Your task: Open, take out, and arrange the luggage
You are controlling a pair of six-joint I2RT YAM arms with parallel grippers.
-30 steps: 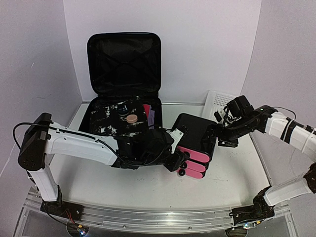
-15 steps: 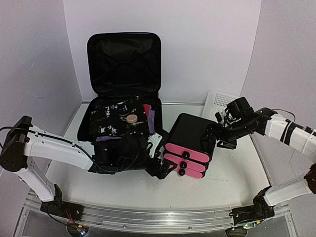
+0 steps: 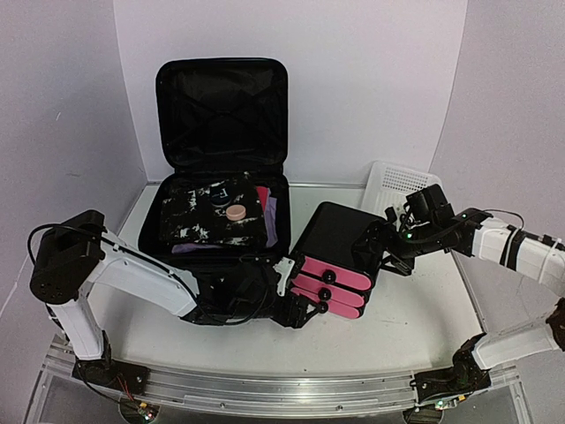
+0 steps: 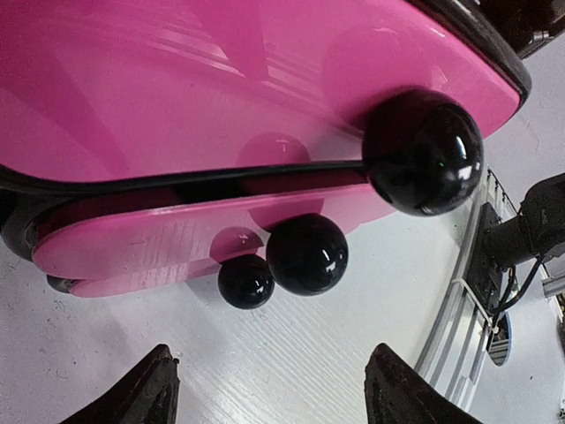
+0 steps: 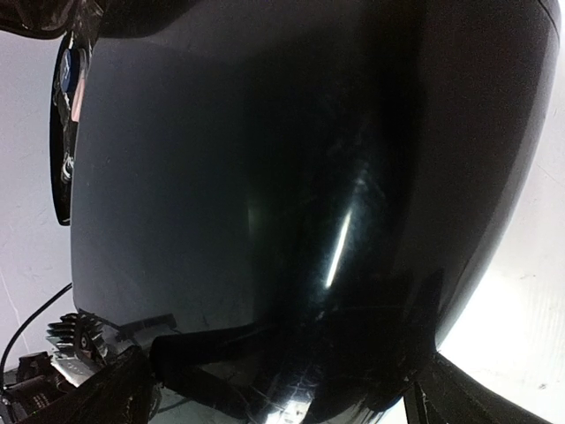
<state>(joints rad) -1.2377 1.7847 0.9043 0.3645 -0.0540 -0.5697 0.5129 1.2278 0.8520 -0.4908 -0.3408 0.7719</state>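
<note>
The luggage (image 3: 222,110) stands open at the back, its lid upright against the wall and its base flat on the table. In the base lie a black-and-white patterned cloth (image 3: 201,221), a round peach disc (image 3: 236,213) and a red item (image 3: 263,196). My left gripper (image 3: 298,311) is open just in front of the pink drawer fronts (image 4: 221,97) of a black box (image 3: 344,234). Its fingertips (image 4: 161,389) hold nothing, and black knobs (image 4: 305,254) sit just ahead. My right gripper (image 3: 387,251) is open against the box's glossy top (image 5: 291,177).
A white mesh basket (image 3: 395,184) stands at the back right, behind my right arm. The black box sits between the luggage base and the basket. The metal rail (image 3: 265,393) runs along the table's near edge.
My left gripper has let go of the drawer knobs and drawn back toward the near edge. The black box has stayed in place, and its pink fronts still face the front-left. My right gripper dropped slightly.
</note>
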